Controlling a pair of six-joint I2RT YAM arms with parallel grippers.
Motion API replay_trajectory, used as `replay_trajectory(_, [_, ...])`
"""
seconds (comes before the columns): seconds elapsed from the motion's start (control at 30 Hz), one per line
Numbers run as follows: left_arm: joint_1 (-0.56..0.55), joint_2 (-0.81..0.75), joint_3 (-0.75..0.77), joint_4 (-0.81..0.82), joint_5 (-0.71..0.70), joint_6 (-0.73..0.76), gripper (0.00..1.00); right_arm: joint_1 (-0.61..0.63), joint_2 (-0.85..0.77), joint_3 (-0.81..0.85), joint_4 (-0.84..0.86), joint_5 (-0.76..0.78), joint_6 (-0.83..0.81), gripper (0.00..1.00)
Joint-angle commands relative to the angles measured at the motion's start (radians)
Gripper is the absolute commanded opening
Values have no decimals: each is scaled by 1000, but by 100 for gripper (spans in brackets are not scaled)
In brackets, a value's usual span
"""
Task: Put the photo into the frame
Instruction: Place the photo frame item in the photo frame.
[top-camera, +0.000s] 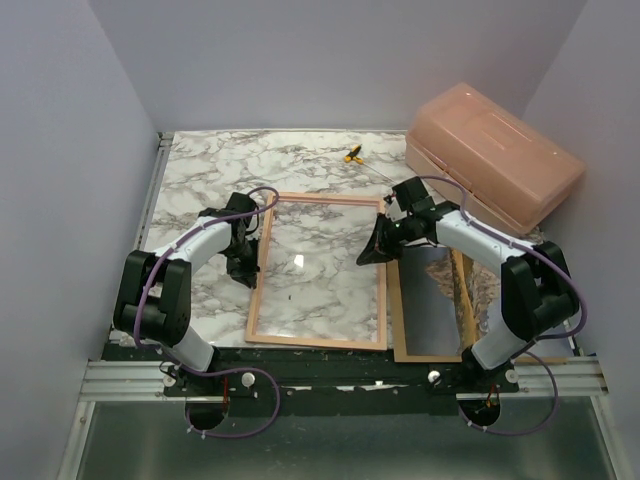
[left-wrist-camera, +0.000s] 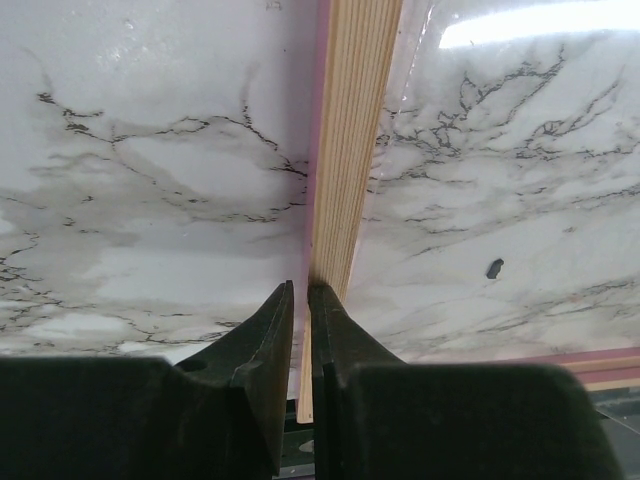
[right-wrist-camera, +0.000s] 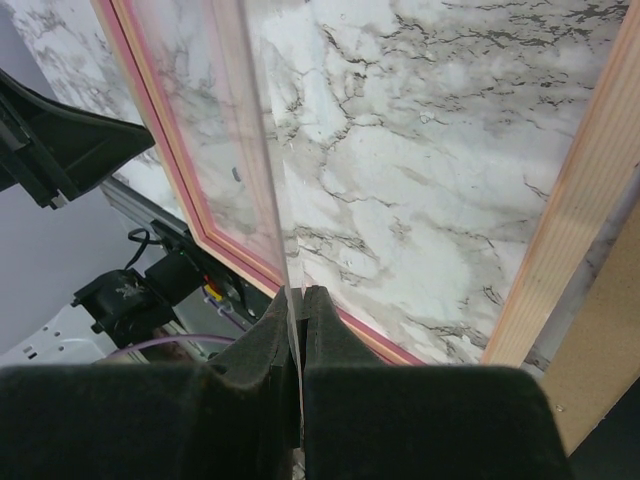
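Pinching frame (left-wrist-camera: 350, 150) with left tool (left-wrist-camera: 301, 290), pane (right-wrist-camera: 230, 150) with right tool (right-wrist-camera: 297, 292); photo (top-camera: 432, 300) only overhead.

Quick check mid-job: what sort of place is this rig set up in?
Probably a lab test cell, not a home: plain lavender walls box in a marble-patterned tabletop, and an aluminium mounting rail runs along its near edge.

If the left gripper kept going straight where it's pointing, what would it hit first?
The frame: its wooden rail sits at the tips of the left gripper, seemingly pinched between them, though depth is hard to judge.
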Motion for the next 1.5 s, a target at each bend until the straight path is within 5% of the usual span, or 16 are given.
replay_trajectory(0.0, [-16,49,-27,26,-9,-8,15,12,8,-29,43,-36,12,0])
replay_trajectory(0.43, [-18,49,-26,28,-5,-5,15,13,119,88,28,-126,-99,0])
replay_trajectory(1.47, [-20,50,-23,26,-3,-2,14,13,20,179,128,-340,93,0])
